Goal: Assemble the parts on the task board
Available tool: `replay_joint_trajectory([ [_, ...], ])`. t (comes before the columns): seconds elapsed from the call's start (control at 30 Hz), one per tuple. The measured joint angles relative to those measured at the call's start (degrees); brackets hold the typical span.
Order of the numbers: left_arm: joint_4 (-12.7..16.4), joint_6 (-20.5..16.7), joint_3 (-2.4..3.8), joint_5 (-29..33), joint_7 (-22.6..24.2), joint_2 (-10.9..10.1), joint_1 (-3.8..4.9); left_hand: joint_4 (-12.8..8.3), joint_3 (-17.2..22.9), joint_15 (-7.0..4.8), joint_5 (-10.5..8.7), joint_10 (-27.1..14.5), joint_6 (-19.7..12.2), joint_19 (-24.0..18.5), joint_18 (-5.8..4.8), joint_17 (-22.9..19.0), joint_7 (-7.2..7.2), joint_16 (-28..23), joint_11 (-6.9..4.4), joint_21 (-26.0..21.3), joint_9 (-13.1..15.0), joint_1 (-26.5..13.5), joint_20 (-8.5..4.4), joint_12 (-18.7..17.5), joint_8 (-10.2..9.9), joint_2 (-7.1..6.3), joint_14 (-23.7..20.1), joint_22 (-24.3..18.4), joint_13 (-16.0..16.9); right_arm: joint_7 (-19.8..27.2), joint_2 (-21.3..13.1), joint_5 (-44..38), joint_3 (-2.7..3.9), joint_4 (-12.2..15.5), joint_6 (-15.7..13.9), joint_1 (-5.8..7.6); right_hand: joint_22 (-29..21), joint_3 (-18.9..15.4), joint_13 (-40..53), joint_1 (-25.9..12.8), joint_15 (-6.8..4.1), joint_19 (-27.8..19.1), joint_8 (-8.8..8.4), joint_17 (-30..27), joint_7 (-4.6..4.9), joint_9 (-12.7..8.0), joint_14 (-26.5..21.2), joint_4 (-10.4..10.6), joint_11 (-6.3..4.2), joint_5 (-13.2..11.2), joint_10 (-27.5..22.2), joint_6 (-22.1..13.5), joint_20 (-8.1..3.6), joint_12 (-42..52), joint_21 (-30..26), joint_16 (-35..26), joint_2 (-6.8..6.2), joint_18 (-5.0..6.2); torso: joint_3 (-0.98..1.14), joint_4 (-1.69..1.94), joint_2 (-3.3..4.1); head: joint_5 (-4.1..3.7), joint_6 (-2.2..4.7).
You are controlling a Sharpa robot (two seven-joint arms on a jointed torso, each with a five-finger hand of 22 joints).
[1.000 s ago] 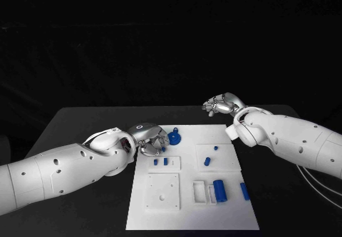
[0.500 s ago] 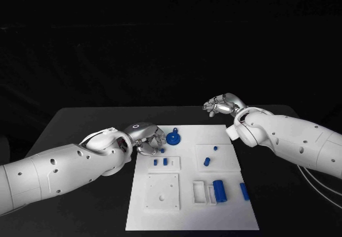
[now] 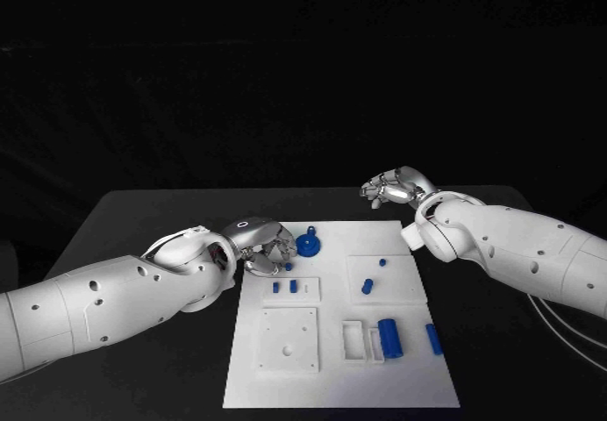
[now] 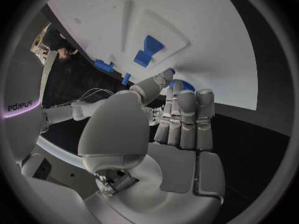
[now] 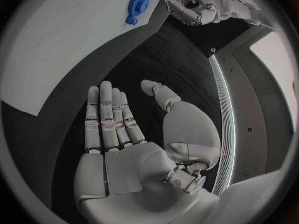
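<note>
The white rectangular task board [image 3: 339,316] lay beside the left hand [image 3: 262,247], its fingers close to a small blue part, likely needing seating next.

Left robot hand [image 3: 262,246] hangs fingers-down; right robot hand [image 3: 395,189] spread, holding nothing.

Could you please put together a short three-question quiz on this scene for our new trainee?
1. True or false: the right hand is holding a blue part.
2. Which hand is at the task board's edge, close to the blue gear-shaped part? A) left hand B) right hand
3. Fill in: the table under the board is ___ in colour.

Key: 1 false, its fingers are apart over the bare table with nothing in them; 2 A; 3 black.
</note>
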Motion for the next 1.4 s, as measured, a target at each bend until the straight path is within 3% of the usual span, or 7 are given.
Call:
replay_joint_trajectory([
  [0.27,-0.7,0.1,0.0,0.3,0.0,-0.5,0.0,-0.1,0.1,0.0,0.04,0.0,0.0,0.0,0.03,0.0,0.0,0.0,-0.01,0.0,0.0,0.2,0.01,0.0,0.0,0.16,0.0,0.0,0.0,0.0,-0.2,0.0,0.0,0.0,0.1,0.0,0.0,0.0,-0.1,0.0,0.0,0.0,0.0,0.0,0.0,0.0,0.0,0.0,0.0,0.0,0.0,0.0,0.0,0.0,0.0,0.0,0.0,0.0,0.03,-0.04,-0.01,0.0,0.1],
  [0.57,-2.0,0.2,0.05,1.5,0.0,-1.5,-0.01,-0.5,2.3,0.0,2.68,-0.2,0.0,0.0,0.03,-0.1,-0.01,0.0,0.21,0.0,0.0,2.8,0.02,-0.3,0.0,-0.07,0.0,0.0,0.0,0.0,-1.4,-0.3,0.02,0.8,0.6,-0.03,0.1,0.5,-1.2,1.0,0.31,-0.2,0.22,-0.4,0.0,-0.1,-0.7,-1.0,0.32,-0.2,-0.3,0.0,-0.2,-0.7,-0.3,0.0,0.96,0.0,0.03,-0.05,-0.01,-0.27,0.41],
  [0.7,-2.9,0.2,0.09,5.3,0.0,-2.5,0.0,-0.3,3.1,0.44,3.0,-0.4,0.0,-0.3,0.08,-0.4,-0.01,0.0,0.28,0.0,-0.1,3.0,0.33,-0.3,0.0,-0.11,-0.4,0.0,0.0,-0.2,-2.9,-1.3,0.01,1.9,2.5,-0.03,0.3,1.7,-4.1,3.3,0.31,-0.5,0.51,-1.1,0.0,-0.2,-0.7,-1.7,0.24,-2.2,1.0,0.0,0.1,-5.3,-0.5,-0.1,1.2,0.0,0.03,-0.04,-0.02,-0.47,0.59],
  [0.8,-4.6,0.4,0.09,13.0,0.0,-3.5,0.19,0.1,3.5,0.47,3.0,-0.4,0.0,-0.7,0.18,-1.0,-0.01,-1.1,0.45,-0.7,-0.1,2.3,0.74,-0.3,0.3,0.55,-1.1,0.0,0.0,-0.5,-4.5,-4.2,0.0,3.0,5.3,-0.03,0.8,2.6,-7.6,5.6,0.39,-0.8,0.96,-2.5,-0.2,-0.4,-0.8,-1.9,0.31,-4.9,4.3,0.2,-0.07,-11.7,-0.7,-0.9,1.44,0.0,0.04,-0.04,-0.08,-0.93,0.64],
  [1.13,-5.4,2.2,0.18,33.7,2.3,-5.2,0.59,0.5,-2.5,0.84,1.67,1.6,0.0,-8.0,1.5,-7.5,-0.01,-15.9,0.92,-9.9,0.5,-6.1,2.12,0.0,1.2,1.98,-6.8,-4.2,0.6,-1.9,-11.0,-20.8,0.0,12.2,12.7,-0.03,-0.7,3.6,-13.0,10.3,-3.1,9.1,2.65,-3.8,-1.37,0.1,9.9,-2.0,-1.17,-11.6,15.8,1.9,-3.52,-27.5,1.0,-0.8,1.1,0.01,0.0,-0.04,-0.1,-2.08,1.14],
  [1.3,-3.8,3.3,0.16,40.0,3.5,-6.8,0.57,0.0,-3.2,3.61,1.67,3.5,0.0,-12.8,2.17,-10.5,0.0,-26.4,0.63,-15.7,0.9,-6.5,3.5,0.0,1.7,2.41,-10.6,-7.0,0.7,-2.6,-12.2,-29.8,-0.54,15.1,13.4,-0.02,-1.0,2.5,-12.1,11.3,-4.7,12.6,3.62,-2.6,-1.97,0.8,12.8,-1.9,-2.62,-13.2,21.1,3.4,-5.04,-30.1,2.0,0.0,0.46,0.0,-0.08,-0.16,-0.14,-2.47,1.36],
  [1.4,-2.6,3.8,0.16,42.5,4.1,-7.9,0.57,-0.3,-3.5,4.57,1.67,3.7,-0.1,-14.2,1.0,-10.9,0.12,-30.1,0.83,-17.5,1.1,-6.5,4.48,-0.5,1.9,2.41,-11.6,-7.6,0.7,-3.3,-13.0,-35.0,-1.04,16.9,13.2,-0.09,-1.0,2.5,-11.9,11.4,-4.71,12.8,3.62,-2.2,-2.05,0.9,13.0,-1.9,-2.77,-13.6,22.2,3.5,-5.01,-31.3,2.0,0.0,-0.34,0.0,-0.14,-0.23,-0.24,-2.67,1.44],
])
